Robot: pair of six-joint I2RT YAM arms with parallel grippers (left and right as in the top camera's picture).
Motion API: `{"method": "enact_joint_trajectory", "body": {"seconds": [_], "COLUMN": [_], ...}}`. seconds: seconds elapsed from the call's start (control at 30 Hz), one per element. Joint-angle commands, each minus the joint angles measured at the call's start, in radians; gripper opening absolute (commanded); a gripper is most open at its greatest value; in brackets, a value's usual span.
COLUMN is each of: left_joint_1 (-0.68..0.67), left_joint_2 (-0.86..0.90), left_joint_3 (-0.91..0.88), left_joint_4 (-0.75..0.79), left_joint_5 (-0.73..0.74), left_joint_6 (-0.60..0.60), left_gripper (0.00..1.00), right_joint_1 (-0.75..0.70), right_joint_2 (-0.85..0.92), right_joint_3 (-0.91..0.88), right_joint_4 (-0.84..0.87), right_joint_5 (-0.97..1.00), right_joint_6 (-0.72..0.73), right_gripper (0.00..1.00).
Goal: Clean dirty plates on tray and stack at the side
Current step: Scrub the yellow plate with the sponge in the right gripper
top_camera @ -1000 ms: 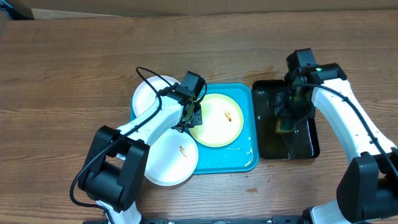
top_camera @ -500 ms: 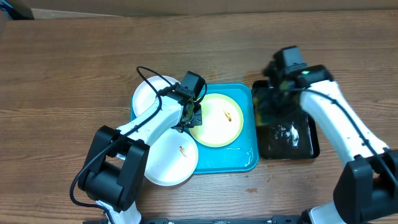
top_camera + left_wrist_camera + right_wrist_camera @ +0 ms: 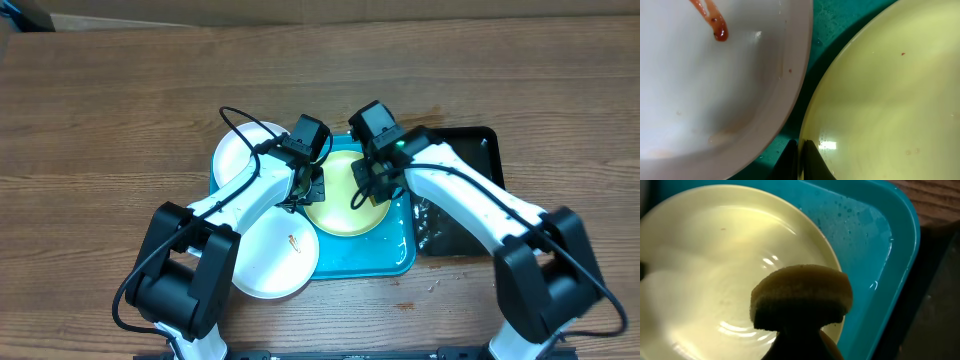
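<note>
The yellow-green plate (image 3: 340,205) lies in the turquoise tray (image 3: 400,255), which rests on the desk (image 3: 110,120).

Left arm: the left fingers (image 3: 814,164) are closed on the plate's left rim. In the left wrist view the rim shows as a thin line between the two nearly meeting fingers.

Right arm: the right fingers (image 3: 795,347) pinch a yellow-brown sponge (image 3: 801,296). The sponge sits over the right half of the plate, near its rim (contact with the plate surface cannot be determined). Water droplets show on the tray floor beside it.

Two white plates, upper white plate (image 3: 240,155) and lower white plate (image 3: 270,260), lie at the tray's left end. The lower one carries an orange-brown smear. A black tray (image 3: 470,180) stands just beside the turquoise tray's right edge.
</note>
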Motion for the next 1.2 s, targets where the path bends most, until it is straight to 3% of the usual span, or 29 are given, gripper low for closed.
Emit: {"method": "enact_joint_trajectory", "body": {"seconds": [0.0,0.33,0.53,0.7,0.97,1.17], "left_joint_1": [0.003,0.003,0.003,0.003,0.003,0.003], "left_joint_2": [0.011,0.011,0.011,0.011,0.011,0.011], "left_joint_3": [0.014,0.014,0.014,0.014,0.014,0.014], "left_joint_4": [-0.007,-0.007,-0.007,-0.007,-0.007,-0.007], "left_joint_5": [0.006,0.006,0.006,0.006,0.012,0.013], "left_joint_6": [0.019,0.019,0.019,0.019,0.019,0.019], "left_gripper": [0.04,0.04,0.04,0.04,0.04,0.04], "right_joint_1": [0.0,-0.003,-0.003,-0.025,-0.203,-0.375], "right_joint_2": [0.046,0.194,0.227,0.222,0.172,0.077], "right_joint_3": [0.022,0.022,0.023,0.042,0.208,0.287], "right_joint_4": [0.027,0.06,0.074,0.069,-0.116,-0.357], "right_joint_5": [0.056,-0.015,-0.334,-0.479,-0.797,-0.768], "right_joint_6": [0.009,0.01,0.01,0.009,-0.113,-0.23], "right_gripper": [0.04,0.04,0.04,0.04,0.04,0.04]}}
